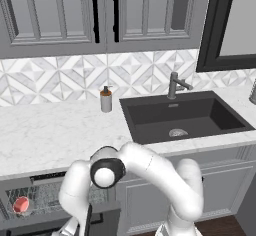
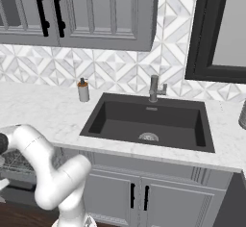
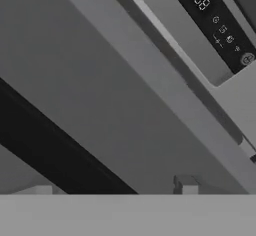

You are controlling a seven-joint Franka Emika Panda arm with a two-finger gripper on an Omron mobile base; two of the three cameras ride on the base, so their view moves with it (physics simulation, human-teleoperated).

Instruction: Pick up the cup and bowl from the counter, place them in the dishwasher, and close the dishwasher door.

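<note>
The dishwasher (image 1: 47, 195) stands open under the counter (image 1: 50, 135) at the lower left, its wire rack showing. The cup (image 1: 21, 205), white with a red inside, lies in the rack at the left. The bowl is hidden. My arm bends down in front of the rack. In the hand view the dishwasher door (image 3: 100, 80) is very close, with its black bar handle (image 3: 50, 150) running diagonally and its control strip (image 3: 215, 25) at the upper right. My gripper (image 3: 112, 190) is open, fingertips (image 3: 185, 185) wide apart, and the handle's end lies between them in that view.
A brown-and-grey soap dispenser (image 1: 105, 99) stands on the counter by the backsplash. The dark sink (image 1: 180, 115) with its faucet (image 1: 174, 85) lies to the right. Grey cabinet doors (image 2: 139, 197) sit below the sink, and wall cabinets (image 1: 60, 15) hang above.
</note>
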